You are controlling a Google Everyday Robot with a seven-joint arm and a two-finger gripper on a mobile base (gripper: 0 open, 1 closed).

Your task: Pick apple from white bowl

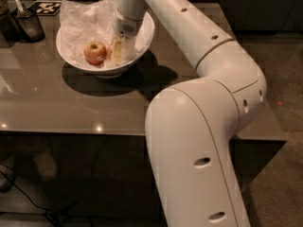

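The white bowl [137,41] stands on the grey table at the back left. One reddish-orange apple [94,52] with a dark stem dimple on top lies in the bowl's left half. My gripper [116,51] reaches down into the bowl just right of that apple. A small red patch [109,54] shows between this apple and the gripper; I cannot tell whether it is the stickered apple. No sticker shows. My white arm comes in from the lower right and hides the bowl's right inner side.
Crumpled white paper [83,15] lies in and behind the bowl. A dark cup [29,25] with a utensil stands at the far left, next to a black-and-white tag [46,6]. The table's front edge [71,132] runs below the bowl.
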